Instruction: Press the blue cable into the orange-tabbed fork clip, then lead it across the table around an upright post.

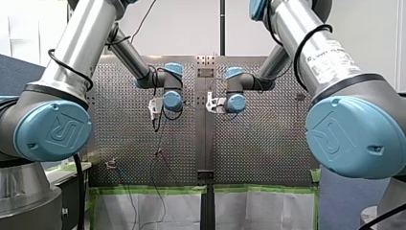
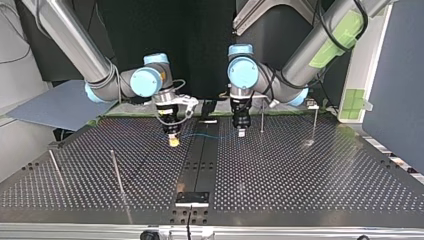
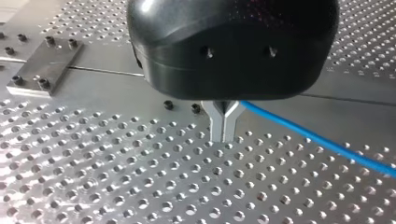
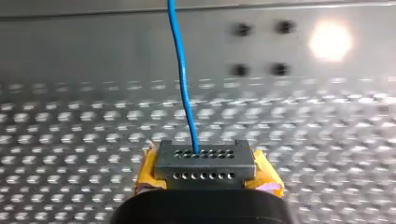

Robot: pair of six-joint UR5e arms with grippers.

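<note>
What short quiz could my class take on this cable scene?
1. True or false: the blue cable spans from my right pincer to my left pincer.
2. My right pincer's pads are: A red, B yellow, C green.
3. Fill in: my left pincer's fingers are bare ____.
Key: 1 true; 2 B; 3 metal.

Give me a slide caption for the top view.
My left pincer and my right pincer hold the blue cable between them, low over the perforated table.
</note>
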